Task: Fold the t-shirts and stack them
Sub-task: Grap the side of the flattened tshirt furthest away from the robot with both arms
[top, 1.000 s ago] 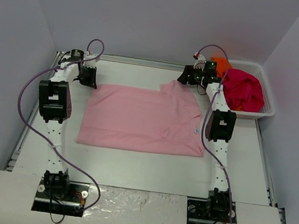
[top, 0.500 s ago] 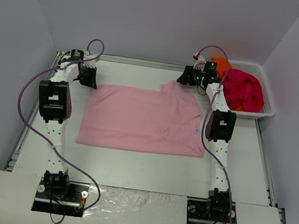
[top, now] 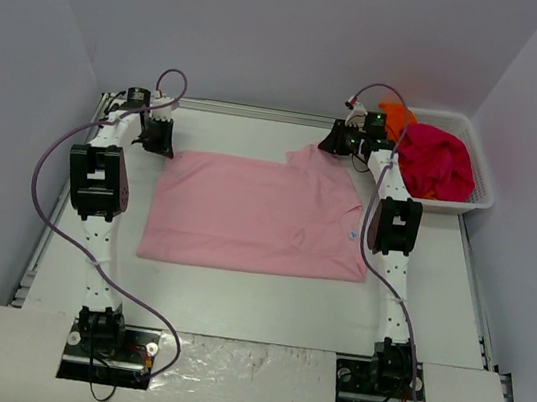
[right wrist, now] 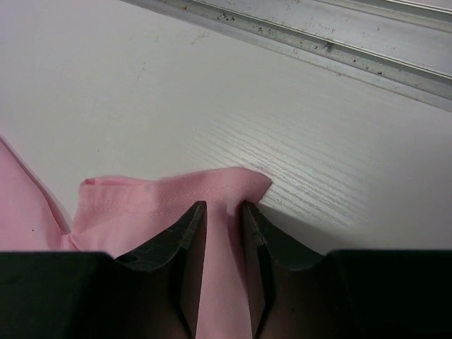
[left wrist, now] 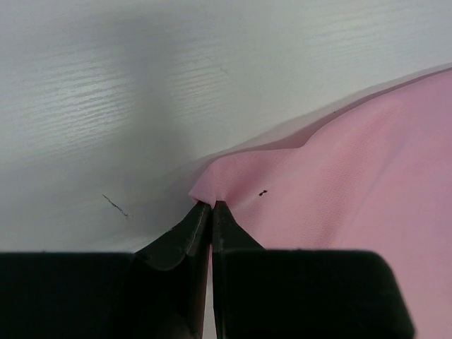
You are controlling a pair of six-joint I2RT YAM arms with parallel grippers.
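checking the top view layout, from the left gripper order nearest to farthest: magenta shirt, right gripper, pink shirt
From the left gripper, top view:
1. pink shirt, corner pinched in its jaws
2. right gripper, at the shirt's right sleeve
3. magenta shirt, in the basket, far right

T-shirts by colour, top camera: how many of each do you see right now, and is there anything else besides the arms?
Light pink t-shirt, spread flat: 1
Magenta-red t-shirt, bunched: 1
Orange t-shirt, mostly hidden: 1
White mesh basket: 1
Total: 4
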